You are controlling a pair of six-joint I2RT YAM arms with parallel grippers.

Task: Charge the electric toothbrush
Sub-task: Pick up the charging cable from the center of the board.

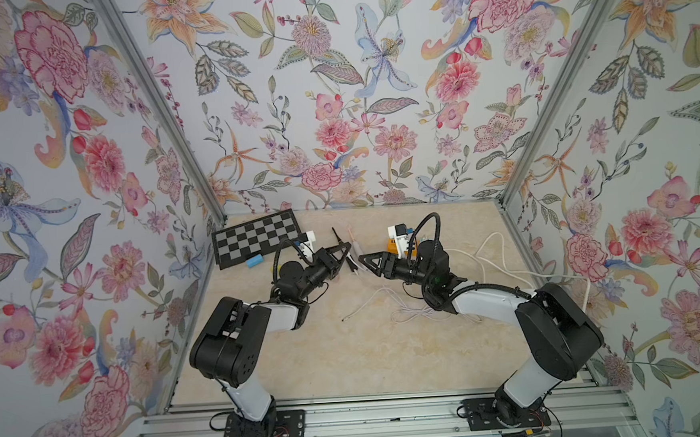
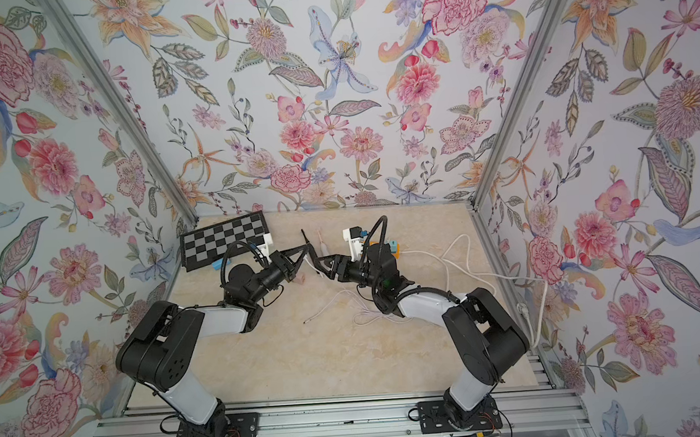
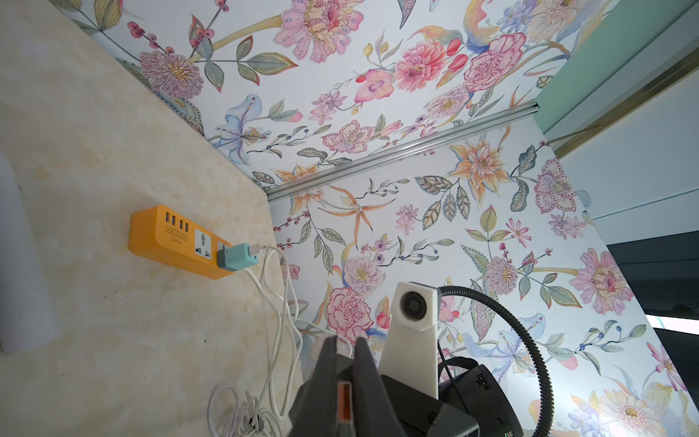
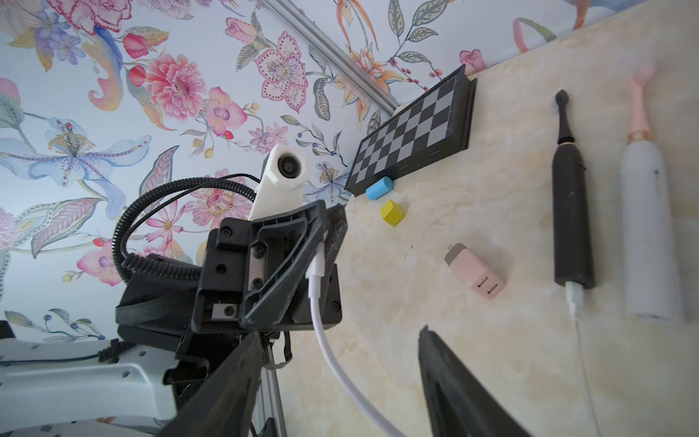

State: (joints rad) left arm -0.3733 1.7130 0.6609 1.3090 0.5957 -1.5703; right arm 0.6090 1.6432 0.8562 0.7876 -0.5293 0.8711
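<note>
Left claw (image 4: 328, 223) of mine was pinched shut on the plug end of a thin white charging cable (image 4: 316, 280). To its right, a slim black electric toothbrush (image 4: 571, 212) lay flat on the beige marble-patterned tabletop (image 4: 491, 359) with a second white connector (image 4: 574, 299) at its base. A white electric toothbrush with a pink brush head (image 4: 646, 227) lay just beside it. My right claw (image 4: 342, 330) stood spread wide, gripping nothing, near their base ends. Farther right sat an orange plastic power strip (image 3: 170, 238) with a teal cube charger (image 3: 238, 257) plugged in.
</note>
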